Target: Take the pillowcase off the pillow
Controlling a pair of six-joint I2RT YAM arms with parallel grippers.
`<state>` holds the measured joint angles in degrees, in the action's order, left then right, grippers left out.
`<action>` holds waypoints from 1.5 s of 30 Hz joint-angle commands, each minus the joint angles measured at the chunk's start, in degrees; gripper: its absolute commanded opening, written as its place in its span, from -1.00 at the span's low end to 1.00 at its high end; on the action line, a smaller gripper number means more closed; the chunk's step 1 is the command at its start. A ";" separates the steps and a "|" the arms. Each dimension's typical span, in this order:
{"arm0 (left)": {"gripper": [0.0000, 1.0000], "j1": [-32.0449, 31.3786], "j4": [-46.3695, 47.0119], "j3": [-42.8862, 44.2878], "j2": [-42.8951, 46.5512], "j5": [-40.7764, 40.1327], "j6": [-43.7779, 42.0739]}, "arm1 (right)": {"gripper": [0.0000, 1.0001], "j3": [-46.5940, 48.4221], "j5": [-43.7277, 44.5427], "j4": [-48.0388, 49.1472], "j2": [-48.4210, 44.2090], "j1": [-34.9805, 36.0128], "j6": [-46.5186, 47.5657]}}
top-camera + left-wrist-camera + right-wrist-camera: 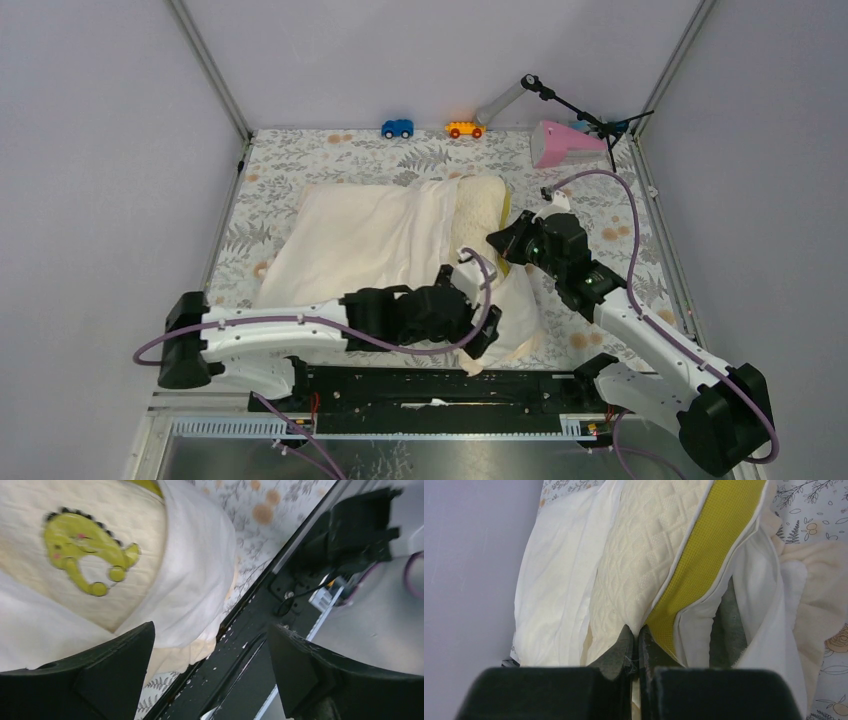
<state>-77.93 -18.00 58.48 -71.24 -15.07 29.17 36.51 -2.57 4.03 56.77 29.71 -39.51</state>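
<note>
The pillow [482,203] lies on the table, its quilted pale-yellow right end bare. The cream pillowcase [355,235] covers its left part and bunches loosely at the near right. My right gripper [496,239] is shut on the pillow's edge. In the right wrist view the gripper [638,631] pinches the seam between the pillow's quilted face [644,555] and its yellow side band, with the pillowcase [554,580] on both sides. My left gripper [487,298] is open and empty. In the left wrist view it [210,647] hangs over the pillowcase [195,570] beside the pillow's logo corner [85,550].
A black rail [440,380] runs along the table's near edge, right under the left gripper [250,645]. A blue toy car [397,128], an orange toy car [464,129], a pink object [562,145] and a small stand [570,105] sit at the back. A floral cloth [300,160] covers the table.
</note>
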 commanded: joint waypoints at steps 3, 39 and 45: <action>0.61 -3.13 -7.63 6.89 -9.07 1.85 -6.64 | -1.00 4.76 0.75 2.13 -0.81 0.17 0.75; -0.69 9.01 6.05 -11.23 -3.33 10.73 19.87 | -1.00 4.88 6.22 0.83 -3.10 0.06 1.50; -1.00 10.75 -6.49 -8.33 -7.60 2.44 18.53 | -1.00 9.60 11.48 -2.76 -3.69 -0.01 0.57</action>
<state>-68.66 -16.69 46.87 -76.62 -3.66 47.59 38.57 2.57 -0.43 55.33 29.74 -38.04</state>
